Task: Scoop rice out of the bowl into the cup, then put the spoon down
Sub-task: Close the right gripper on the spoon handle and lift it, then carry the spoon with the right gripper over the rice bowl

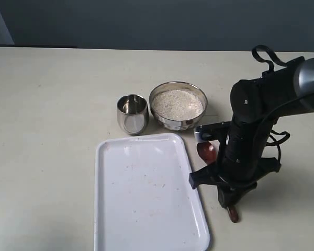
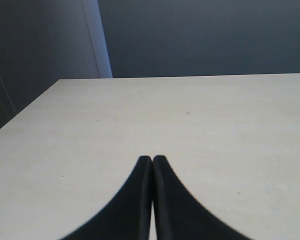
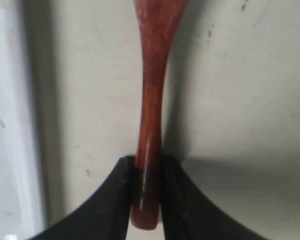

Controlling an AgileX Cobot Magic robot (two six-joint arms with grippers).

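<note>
The steel bowl (image 1: 178,105) holds white rice (image 1: 178,103) at the back of the table, and the small steel cup (image 1: 132,113) stands just left of it. The reddish-brown wooden spoon (image 1: 206,150) lies on the table right of the tray, its head near the bowl and its handle end (image 1: 233,214) showing below the arm. My right gripper (image 3: 149,165) is low over the table, its two black fingers pressed on the spoon (image 3: 152,100) handle near its end. My left gripper (image 2: 152,160) is shut on nothing above bare table; it does not show in the exterior view.
A white tray (image 1: 146,198) lies in front of the cup and bowl, its right edge (image 3: 15,150) close beside the spoon. The right arm (image 1: 251,136) stands over the spoon handle. A dark wall (image 2: 190,35) rises past the table's far edge.
</note>
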